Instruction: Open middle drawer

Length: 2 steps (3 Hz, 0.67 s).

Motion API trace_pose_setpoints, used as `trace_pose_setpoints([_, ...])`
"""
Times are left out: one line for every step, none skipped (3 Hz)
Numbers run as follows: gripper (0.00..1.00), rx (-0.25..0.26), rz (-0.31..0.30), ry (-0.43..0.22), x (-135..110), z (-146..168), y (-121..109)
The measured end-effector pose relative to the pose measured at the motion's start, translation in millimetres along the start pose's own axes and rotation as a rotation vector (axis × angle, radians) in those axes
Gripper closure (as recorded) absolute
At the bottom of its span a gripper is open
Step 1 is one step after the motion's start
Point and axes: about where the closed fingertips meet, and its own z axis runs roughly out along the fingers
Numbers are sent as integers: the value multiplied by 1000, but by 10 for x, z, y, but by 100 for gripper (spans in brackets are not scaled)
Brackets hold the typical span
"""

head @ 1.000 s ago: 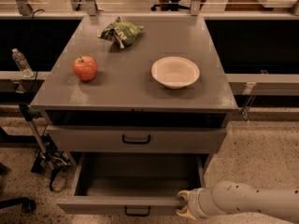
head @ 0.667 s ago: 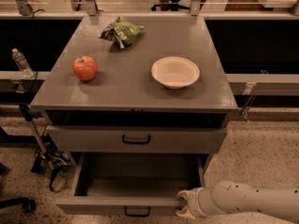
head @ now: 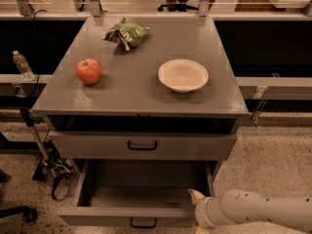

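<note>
The middle drawer (head: 112,215) stands pulled well out beneath the worktop (head: 136,94), and its handle (head: 143,222) is free. The claw (head: 197,199) sits at the drawer's front right corner; it is open. Because this contact is off-centre, draw straight outward along the runners, slowly, to avoid skewing the drawer.

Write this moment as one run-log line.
middle drawer: pulled open | pincer: at its right front corner | cabinet top: apple, bowl
</note>
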Motion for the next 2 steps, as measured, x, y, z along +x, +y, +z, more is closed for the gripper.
trace_pose_setpoints([0,3,-3,-1,8,-21,-9])
trace_pose_setpoints([0,16,-17,-5,43,-122,-54])
